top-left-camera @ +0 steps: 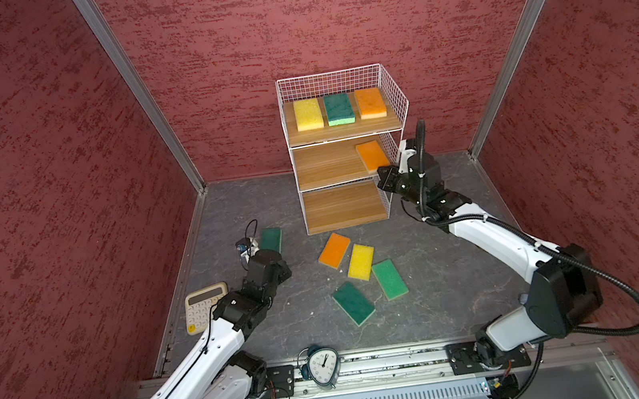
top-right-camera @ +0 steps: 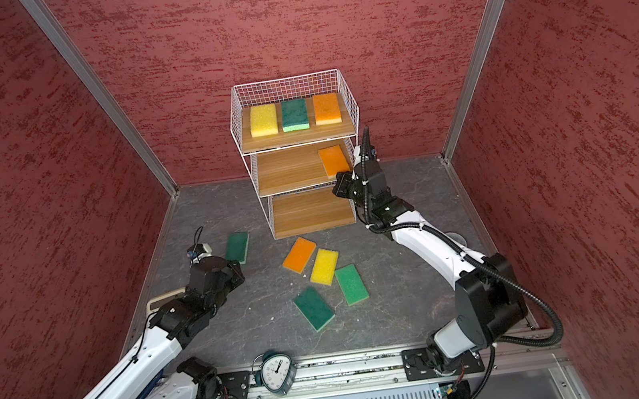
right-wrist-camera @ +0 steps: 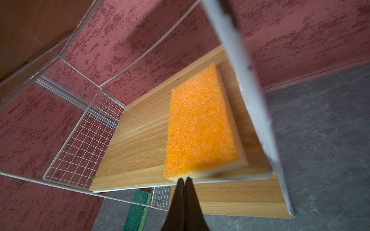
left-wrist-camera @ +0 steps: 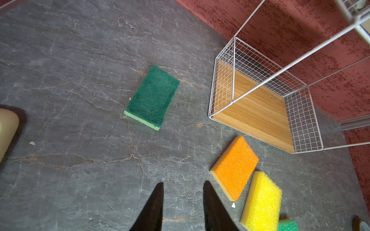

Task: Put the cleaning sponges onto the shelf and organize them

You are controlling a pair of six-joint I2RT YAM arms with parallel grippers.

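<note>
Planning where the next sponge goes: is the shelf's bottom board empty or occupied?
Empty: the bottom board shows only bare wood in the left wrist view.

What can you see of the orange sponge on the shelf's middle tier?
The orange sponge is a flat rectangular block with a coarse, porous orange face turned up and a thinner cream foam layer beneath. It lies flat on the shelf's wooden middle board, at the board's right end in both top views, slightly skewed to the board's edges, with its near end close to the front edge. The right gripper, shut, has its fingertips against that near edge and is not clamped on it. Nothing else touches it.
</note>
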